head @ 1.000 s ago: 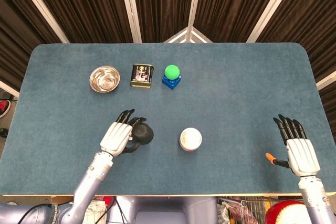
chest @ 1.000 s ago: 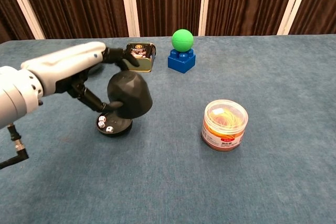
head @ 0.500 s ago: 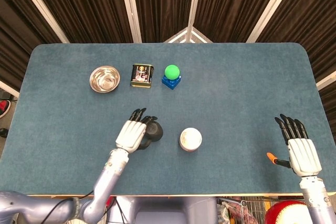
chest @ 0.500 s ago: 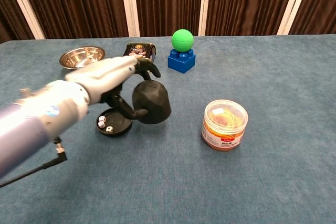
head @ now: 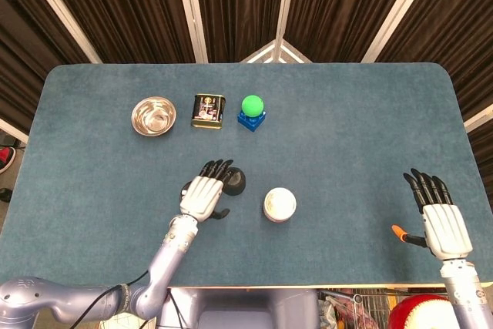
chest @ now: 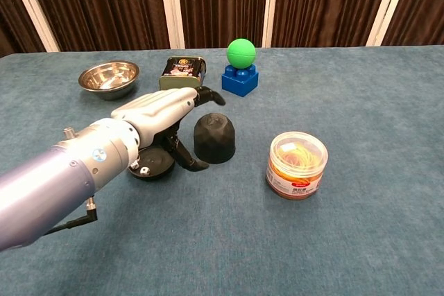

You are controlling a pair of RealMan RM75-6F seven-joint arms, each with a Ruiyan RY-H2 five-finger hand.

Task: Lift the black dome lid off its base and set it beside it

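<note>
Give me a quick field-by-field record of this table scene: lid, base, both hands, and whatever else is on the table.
lid: black dome lid sits upright on the table, off its base
base: black base lies just left of the lid, partly hidden by the arm
left robot hand: above and beside the lid, fingers spread, holding nothing
right robot hand: open, flat near the table's right edge
other items: steel bowl, tin, green ball on blue block, clear tub, three white dice in the base

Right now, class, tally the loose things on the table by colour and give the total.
Black: 2, the dome lid and its base
Silver: 1, the bowl
Dark with gold print: 1, the tin
Green: 1, the ball
Blue: 1, the block
Clear with orange label: 1, the tub
White: 3, the dice in the base
Total: 10
</note>
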